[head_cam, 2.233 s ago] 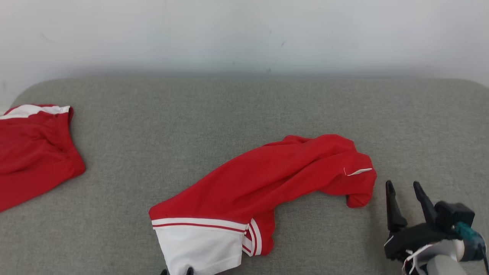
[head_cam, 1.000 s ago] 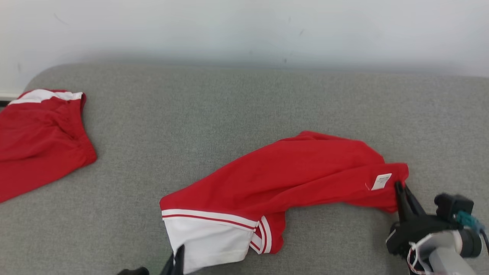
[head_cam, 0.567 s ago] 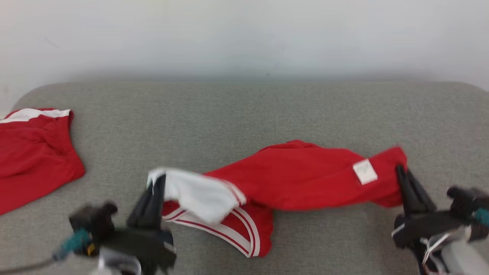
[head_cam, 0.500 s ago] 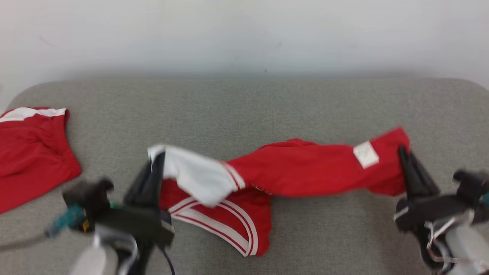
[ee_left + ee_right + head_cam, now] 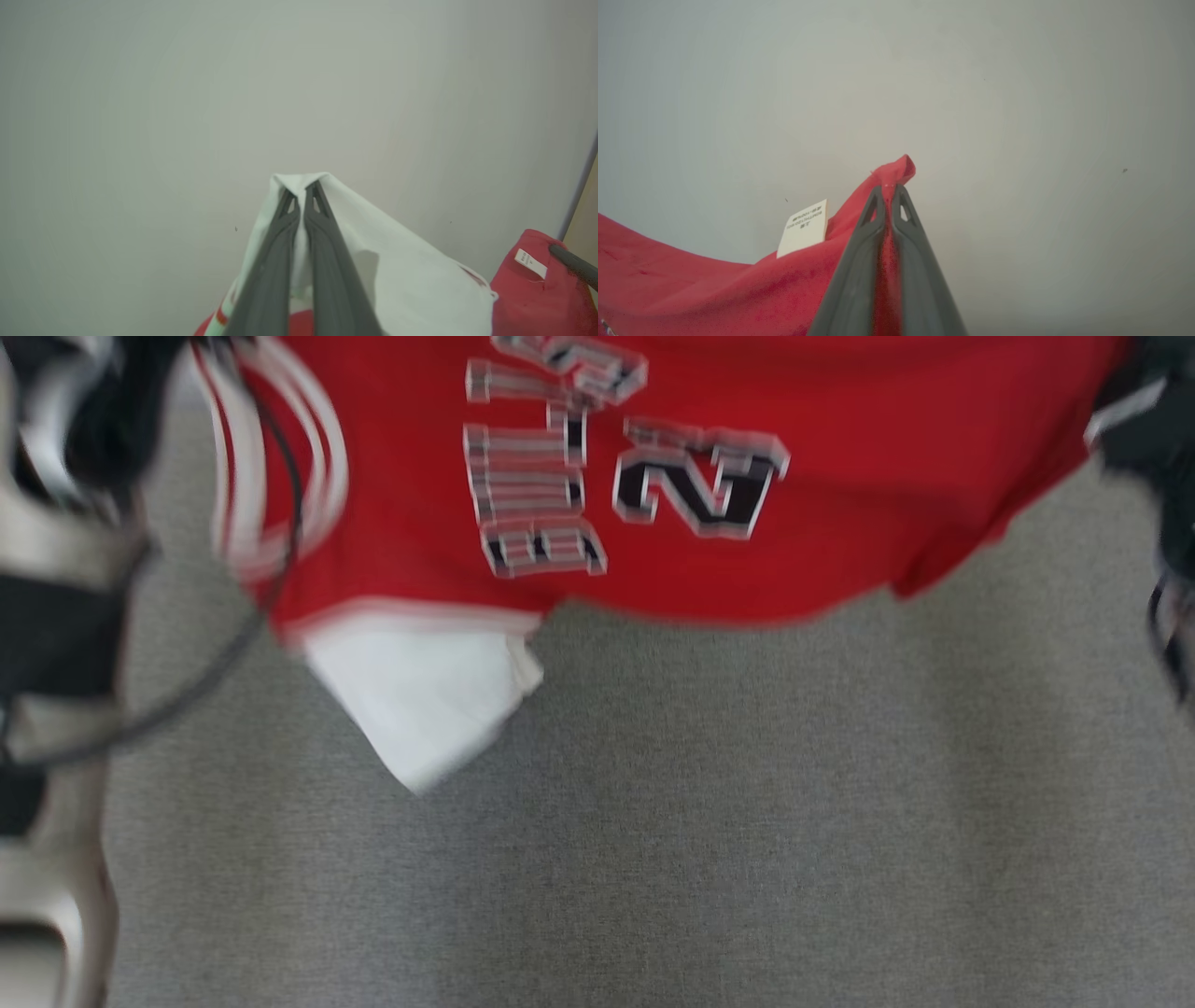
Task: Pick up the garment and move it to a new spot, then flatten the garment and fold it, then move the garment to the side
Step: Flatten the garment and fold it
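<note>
Across the top of the head view, from ten to two o'clock, the garment (image 5: 840, 439) hangs spread and blurred. Its print (image 5: 616, 476) faces the camera, and a white panel (image 5: 420, 691) dangles at seven o'clock from the print, above the grey bench (image 5: 747, 821). Half a second ago its lower folds trailed on that bench; now it is clear of it.

Left wrist view: the left pincer (image 5: 302, 186) is closed on the white hem, with pale wall (image 5: 140, 116) behind.

Right wrist view: the right pincer (image 5: 888, 189) is closed on a red corner, with the label (image 5: 803, 227) at eight o'clock from its tips.

With both corners aloft, the pick-up looks done; carrying the garment to a new spot and laying it flat likely come next.
</note>
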Robot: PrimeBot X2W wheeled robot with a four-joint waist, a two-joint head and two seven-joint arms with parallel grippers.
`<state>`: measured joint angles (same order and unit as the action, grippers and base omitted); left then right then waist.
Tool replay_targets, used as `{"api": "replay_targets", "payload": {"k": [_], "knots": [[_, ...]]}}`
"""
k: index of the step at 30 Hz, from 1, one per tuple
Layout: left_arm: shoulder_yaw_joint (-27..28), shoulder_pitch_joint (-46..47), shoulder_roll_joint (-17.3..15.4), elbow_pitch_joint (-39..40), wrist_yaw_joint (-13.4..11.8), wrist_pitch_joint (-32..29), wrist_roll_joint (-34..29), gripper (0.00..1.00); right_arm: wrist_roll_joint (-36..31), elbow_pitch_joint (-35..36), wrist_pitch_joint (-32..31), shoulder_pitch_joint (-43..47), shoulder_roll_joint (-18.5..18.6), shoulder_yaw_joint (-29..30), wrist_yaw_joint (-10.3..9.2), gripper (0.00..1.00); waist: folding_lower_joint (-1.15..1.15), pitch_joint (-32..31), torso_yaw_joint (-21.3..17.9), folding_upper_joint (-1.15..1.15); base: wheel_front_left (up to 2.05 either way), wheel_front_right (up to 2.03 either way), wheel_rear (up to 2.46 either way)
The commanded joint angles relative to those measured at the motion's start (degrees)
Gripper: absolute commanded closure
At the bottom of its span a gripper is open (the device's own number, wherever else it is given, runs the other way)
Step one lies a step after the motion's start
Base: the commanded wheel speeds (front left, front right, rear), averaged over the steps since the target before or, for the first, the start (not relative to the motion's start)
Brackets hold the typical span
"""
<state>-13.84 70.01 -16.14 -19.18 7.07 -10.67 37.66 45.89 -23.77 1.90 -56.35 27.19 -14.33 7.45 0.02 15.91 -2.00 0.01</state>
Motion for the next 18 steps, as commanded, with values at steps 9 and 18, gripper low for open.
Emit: {"api": "replay_targets", "payload": {"k": [9, 18], "knots": [[-0.3, 27.8, 4.3, -18.7, 0.5, 7.3, -0.6, 1.00, -2.4, -14.3, 4.0, -28.6, -0.9, -1.9, 0.08, 1.00, -0.02, 12.3, -2.2, -0.01, 0.00, 0.00, 0.00], [-5.5, 37.4, 6.7, -28.0, 0.3, 14.8, 3.3, 1.00, -4.3, -21.2, 11.5, -39.5, 0.2, -7.8, 0.08, 1.00, -0.02, 16.3, -2.1, -0.01, 0.00, 0.00, 0.00]]}}
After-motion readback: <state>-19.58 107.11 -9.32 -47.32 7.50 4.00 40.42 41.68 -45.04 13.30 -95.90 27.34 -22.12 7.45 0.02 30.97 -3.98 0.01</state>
